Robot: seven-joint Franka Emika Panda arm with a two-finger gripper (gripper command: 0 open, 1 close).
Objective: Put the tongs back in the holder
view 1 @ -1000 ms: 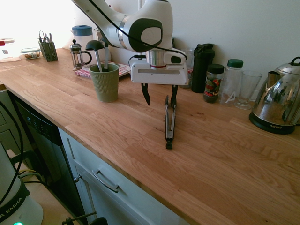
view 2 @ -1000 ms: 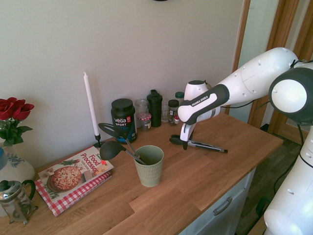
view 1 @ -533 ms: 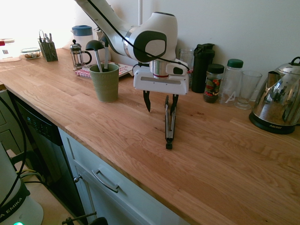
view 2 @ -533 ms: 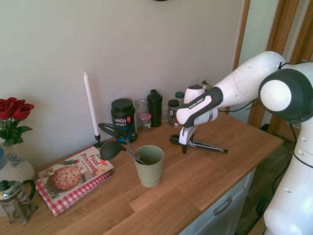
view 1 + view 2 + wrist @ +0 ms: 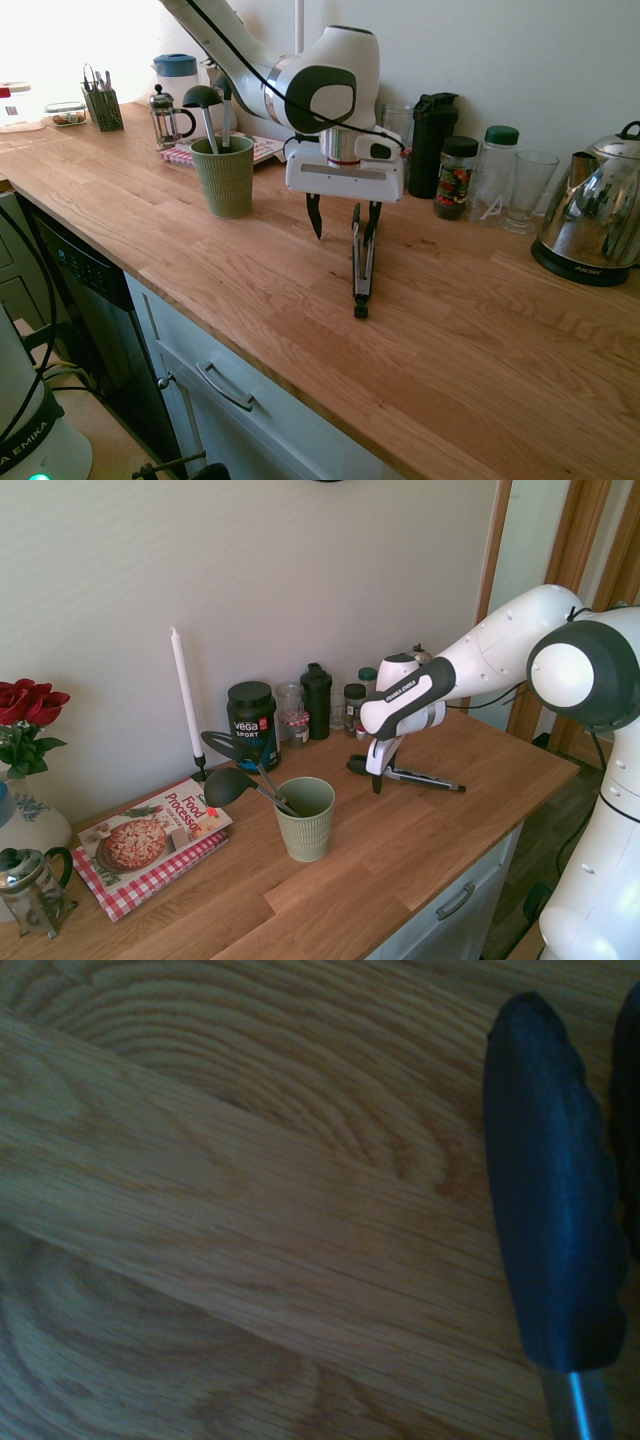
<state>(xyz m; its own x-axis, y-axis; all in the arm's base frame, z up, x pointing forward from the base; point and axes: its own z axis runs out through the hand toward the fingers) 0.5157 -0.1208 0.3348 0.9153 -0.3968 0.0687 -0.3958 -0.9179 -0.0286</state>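
- First outside view: the gripper (image 5: 342, 218) points straight down over the worktop (image 5: 470, 340), its jaws spread wide and holding nothing.
- The tongs (image 5: 361, 262) lie flat on the worktop, black tips toward the back wall, the small black knob toward the front edge. One finger stands just beside the tip end; whether it touches cannot be told.
- The green ribbed holder (image 5: 224, 176) stands upright, well apart from the tongs, nearer the far end of the worktop, with a black ladle (image 5: 204, 105) in it.
- A shiny kettle (image 5: 596, 222) sits near the back edge.
- Second outside view: the gripper (image 5: 381, 772) hangs over the tongs (image 5: 415, 777), which lie near the back edge; the holder (image 5: 305, 818) stands nearer the front edge, beside a cookbook (image 5: 150, 832).
- Wrist view: a black ribbed tong tip (image 5: 550, 1200) on a silver arm lies on the wood grain.
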